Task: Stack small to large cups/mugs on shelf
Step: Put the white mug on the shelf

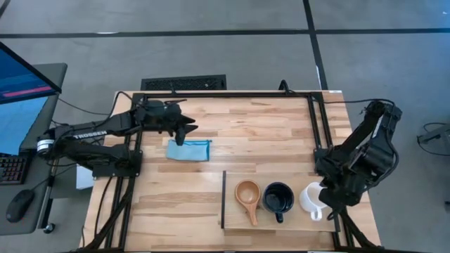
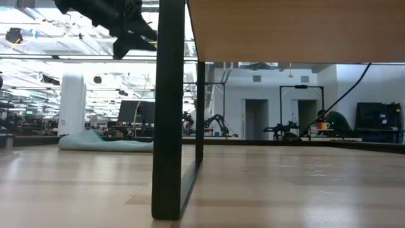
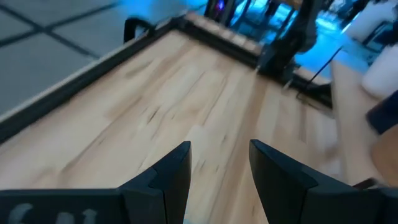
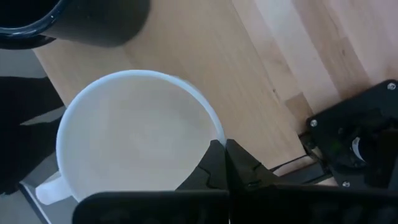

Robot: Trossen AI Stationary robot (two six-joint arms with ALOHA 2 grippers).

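On the light-wood shelf (image 1: 295, 219) near the table's near edge, three cups stand in a row: a tan wooden cup (image 1: 247, 192), a glossy black mug (image 1: 278, 197) and a white mug (image 1: 310, 196) at the right end. My right gripper (image 1: 325, 194) is at the white mug's right side, shut on its rim. The right wrist view looks down into the white mug (image 4: 134, 137), with the black mug (image 4: 93, 22) beside it. My left gripper (image 1: 187, 131) hovers open over the far edge of a blue cloth (image 1: 188, 150), touching nothing; its fingers (image 3: 171, 171) show bare planks between them. My right gripper (image 4: 227, 168) pinches the white mug's wall at the rim (image 4: 214, 134), on the side away from the black mug. One finger (image 4: 205, 171) stands inside the cup, the other (image 4: 252, 171) outside. The fingers come from above. The mug is upright over the shelf's right end; whether it is lifted I cannot tell.
The shelf has a dark edge strip (image 1: 223, 200) on its left side, seen as a dark post (image 2: 169, 107) in the low view. The blue cloth (image 2: 104, 142) lies flat on the planks. A dark frame rail (image 1: 313, 119) runs along the table's right side.
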